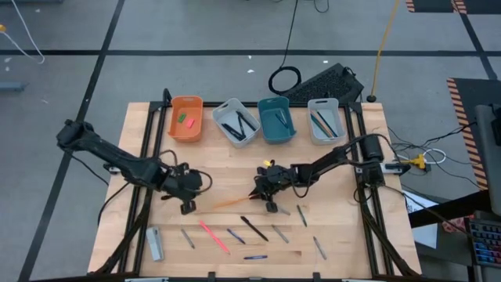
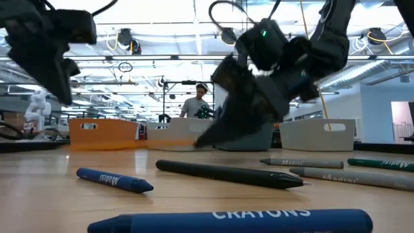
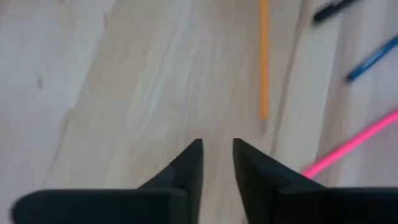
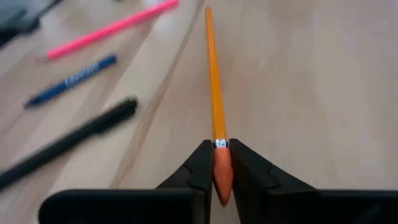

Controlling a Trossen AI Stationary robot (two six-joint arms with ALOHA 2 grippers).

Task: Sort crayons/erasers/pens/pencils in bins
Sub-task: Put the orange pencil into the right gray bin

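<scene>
From my remote station I read the right gripper [image 1: 263, 190] low over the middle of the wooden table [image 1: 329, 266], its jaws closed on the eraser end of an orange pencil [image 1: 228, 203]; the right wrist view shows the pink-orange eraser tip clamped between both fingers [image 4: 200, 169], with the pencil shaft running straight ahead over the wood. In the high view that pencil extends from the right gripper toward the left gripper [image 1: 188, 205], with its far end close to it. The left gripper hovers over bare wood beside the pencil's pointed tip; its fingers [image 3: 188, 171] stand slightly apart with a narrow gap and I see nothing between them. Along the far edge of the table stand four bins in a row: an orange bin [image 1: 186, 119] holding a green eraser [image 1: 181, 118] and a pink-red eraser [image 1: 188, 122], a pale bin [image 1: 236, 123] with dark slim sticks inside, a teal bin [image 1: 275, 120], and a second pale bin [image 1: 324, 121] also holding sticks. Loose items lie on the near part of the table: a pink pencil [image 1: 213, 236], a black pen [image 1: 254, 229], a blue crayon [image 1: 255, 257], and several grey sticks [image 1: 319, 247]. A grey flat object [image 1: 154, 243] lies near the near-left corner. In the low view a person [image 2: 196, 102] stands in the room beyond the bins.
</scene>
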